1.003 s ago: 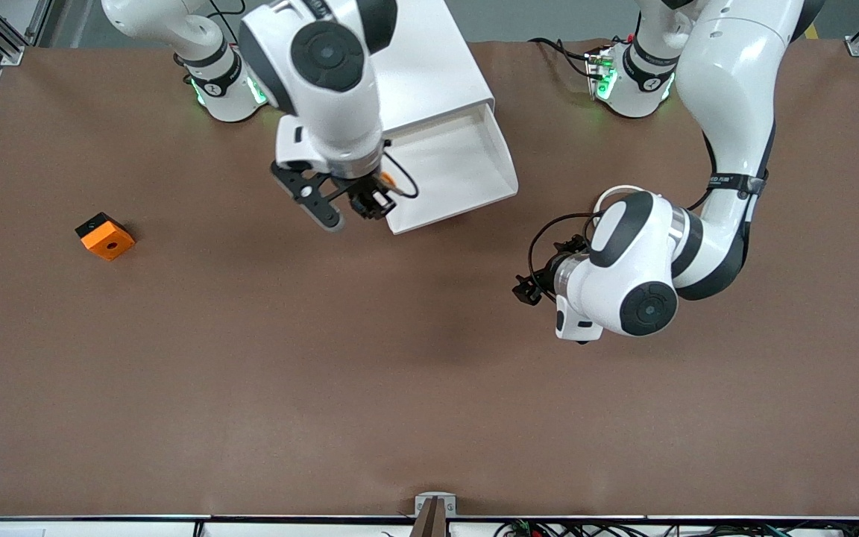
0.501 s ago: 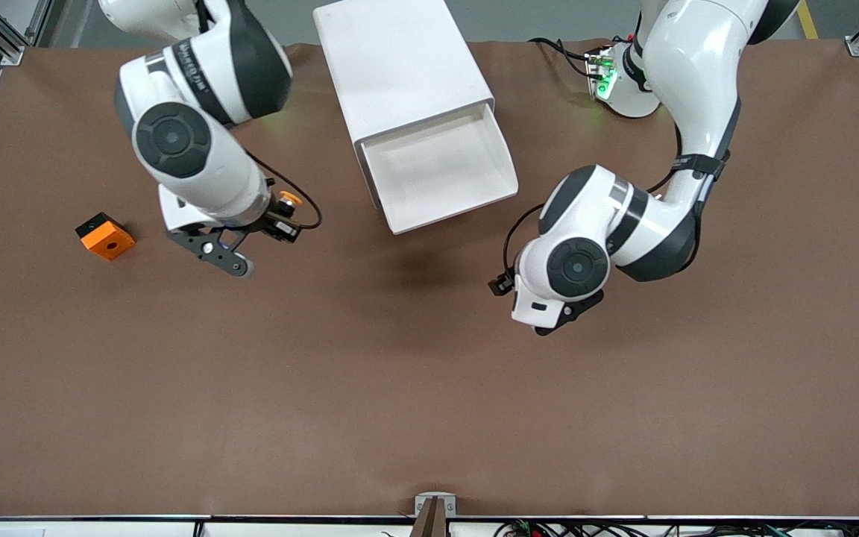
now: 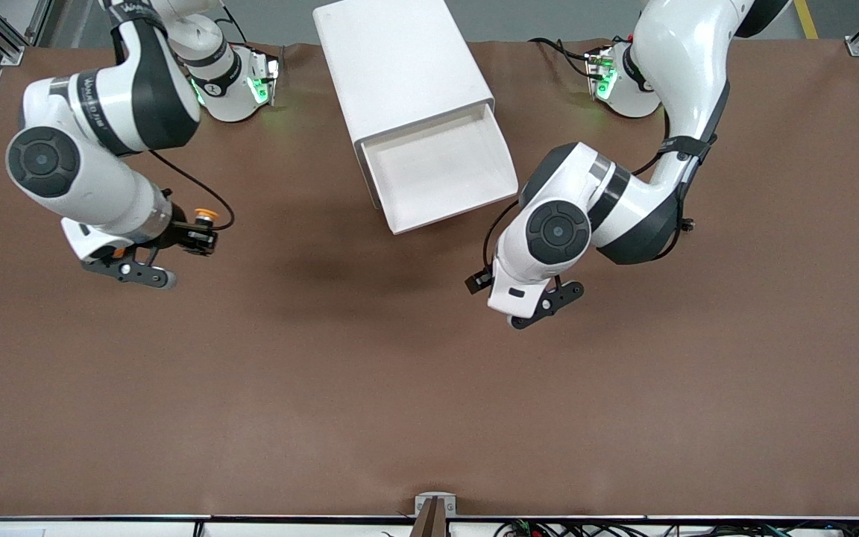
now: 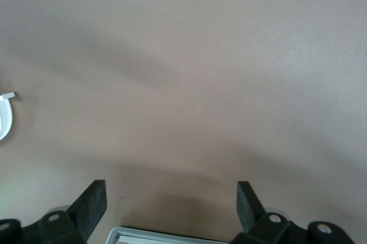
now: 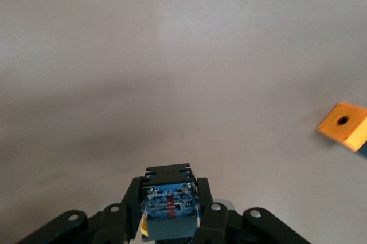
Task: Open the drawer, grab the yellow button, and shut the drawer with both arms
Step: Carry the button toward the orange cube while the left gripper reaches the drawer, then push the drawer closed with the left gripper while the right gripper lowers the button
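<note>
The top drawer [image 3: 441,175] of the white cabinet [image 3: 400,60] stands pulled out, and its tray looks empty. My right gripper [image 3: 194,239] hangs over the brown mat toward the right arm's end of the table. It is shut on the button [image 3: 205,215], whose orange cap sticks out. In the right wrist view the button's dark labelled body [image 5: 169,204] sits clamped in the right gripper [image 5: 170,212]. My left gripper [image 3: 479,281] hovers over the mat in front of the drawer, open and empty; its fingers [image 4: 92,204] stand wide apart.
An orange square block [image 5: 344,125] with a round hole lies on the mat close to the right gripper; the right arm covers it in the front view. Brown mat [image 3: 370,388] covers the whole table.
The right arm has swung from over the drawer's corner toward its own end of the table, carrying the button. The left arm has turned and shifted slightly toward the drawer's front.
</note>
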`<state>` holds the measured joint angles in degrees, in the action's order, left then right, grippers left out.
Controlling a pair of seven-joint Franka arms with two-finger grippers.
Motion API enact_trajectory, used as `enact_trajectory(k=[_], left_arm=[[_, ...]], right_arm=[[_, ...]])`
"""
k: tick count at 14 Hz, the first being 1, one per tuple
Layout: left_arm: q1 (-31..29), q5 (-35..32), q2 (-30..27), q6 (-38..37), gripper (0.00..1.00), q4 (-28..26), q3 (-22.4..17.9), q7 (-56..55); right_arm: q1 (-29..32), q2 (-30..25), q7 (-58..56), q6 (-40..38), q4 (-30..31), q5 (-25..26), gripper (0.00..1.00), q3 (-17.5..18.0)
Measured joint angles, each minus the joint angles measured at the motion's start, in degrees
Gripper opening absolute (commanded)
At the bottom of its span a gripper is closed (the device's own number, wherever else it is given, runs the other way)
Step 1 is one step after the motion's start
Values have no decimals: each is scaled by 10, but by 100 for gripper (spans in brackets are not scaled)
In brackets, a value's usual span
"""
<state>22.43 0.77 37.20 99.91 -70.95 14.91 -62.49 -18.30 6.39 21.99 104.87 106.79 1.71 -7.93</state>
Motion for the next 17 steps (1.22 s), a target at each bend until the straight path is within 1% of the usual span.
enact_trajectory(k=[4, 7, 9, 12, 15, 17], left_arm=[[15, 0, -1, 11, 100, -4, 0, 0], [31, 0, -1, 23, 100, -18, 1, 0], [45, 0, -3, 37, 100, -32, 1, -1], [62, 0, -13, 45, 100, -53, 1, -4], [74, 0, -26, 46, 100, -68, 2, -23], [83, 0, -29, 46, 100, -74, 3, -32]], right_arm=[[88, -9, -146, 118, 89, 7, 0, 0], [158, -8, -249, 234, 161, 7, 0, 0], [199, 0, -294, 282, 189, 7, 0, 0], [234, 35, -311, 346, 202, 7, 0, 0], [255, 92, -322, 443, 216, 8, 0, 1], [264, 124, -327, 494, 225, 8, 0, 1]])
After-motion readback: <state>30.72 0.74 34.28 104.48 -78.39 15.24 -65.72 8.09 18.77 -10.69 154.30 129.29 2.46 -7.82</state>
